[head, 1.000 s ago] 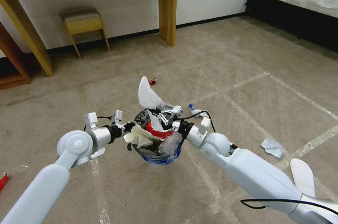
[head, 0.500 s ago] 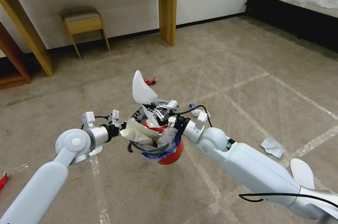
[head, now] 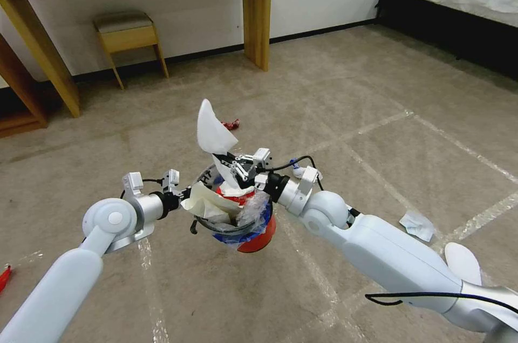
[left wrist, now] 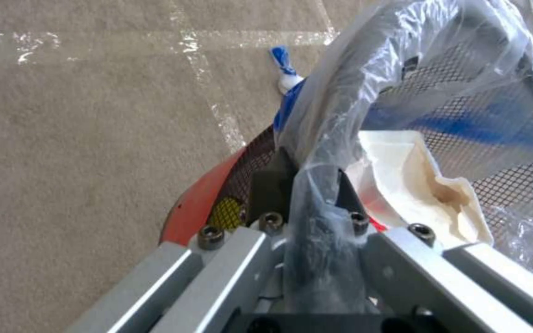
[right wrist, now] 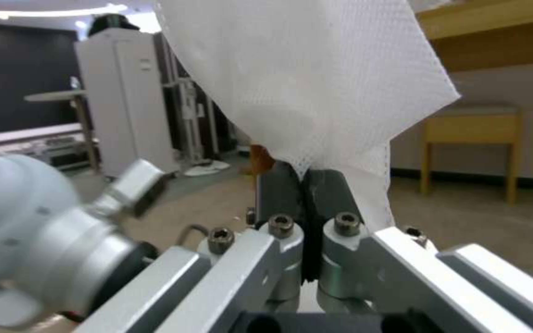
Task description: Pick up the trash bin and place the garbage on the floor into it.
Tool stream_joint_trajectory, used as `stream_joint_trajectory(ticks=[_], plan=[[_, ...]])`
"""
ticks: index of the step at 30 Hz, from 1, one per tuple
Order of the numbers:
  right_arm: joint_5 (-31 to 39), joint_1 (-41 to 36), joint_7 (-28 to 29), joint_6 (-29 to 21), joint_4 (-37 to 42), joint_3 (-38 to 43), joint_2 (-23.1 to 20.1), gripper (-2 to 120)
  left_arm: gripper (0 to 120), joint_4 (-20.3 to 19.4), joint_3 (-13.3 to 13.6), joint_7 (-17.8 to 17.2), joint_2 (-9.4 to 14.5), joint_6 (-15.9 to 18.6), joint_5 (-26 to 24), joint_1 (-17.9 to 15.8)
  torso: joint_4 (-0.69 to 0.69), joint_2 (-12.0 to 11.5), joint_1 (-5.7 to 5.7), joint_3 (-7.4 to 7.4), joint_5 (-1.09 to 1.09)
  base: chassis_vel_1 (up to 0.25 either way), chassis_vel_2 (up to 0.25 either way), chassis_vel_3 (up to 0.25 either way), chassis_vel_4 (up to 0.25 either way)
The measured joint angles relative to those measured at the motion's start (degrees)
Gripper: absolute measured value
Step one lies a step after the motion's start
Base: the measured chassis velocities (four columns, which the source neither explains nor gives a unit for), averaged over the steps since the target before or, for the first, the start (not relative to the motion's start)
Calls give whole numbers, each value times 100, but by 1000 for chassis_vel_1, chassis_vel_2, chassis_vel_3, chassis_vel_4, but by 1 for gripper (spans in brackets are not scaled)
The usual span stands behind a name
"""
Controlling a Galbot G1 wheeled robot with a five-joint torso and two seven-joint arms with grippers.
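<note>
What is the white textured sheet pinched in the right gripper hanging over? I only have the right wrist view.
Observer: In the head view the right gripper holds that flat white slipper sole upright over the mouth of the small round red-based trash bin.
Operator: Is the bin on the floor?
Observer: Apparently not. The left gripper is shut on its rim and clear plastic liner, and it hangs tilted above the carpet.
Operator: Any litter left?
Observer: Yes: a pale-blue crumpled tissue, a second white sole and a red crumpled wrapper lie on the carpet.

Red trash bin (head: 253,235) lifted, tilted, bag-lined, stuffed; white slipper sole (head: 213,130) upright above.
</note>
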Motion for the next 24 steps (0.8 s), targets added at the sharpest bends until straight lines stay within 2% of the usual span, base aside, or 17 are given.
stream_joint_trajectory(ticks=[4, 24], plan=[[-58, -118, -10, -13, 80, -220, -51, 0, 1, 3, -57, 0, 2, 0, -46, -8, -1, 1, 0, 0, 0, 0, 0, 0, 0], [-396, -350, -180, 101, -462, -208, 43, 0, 1, 82, -121, 70, 40, 12, -182, -68, -1, 1, 0, 0, 0, 0, 0, 0, 0]])
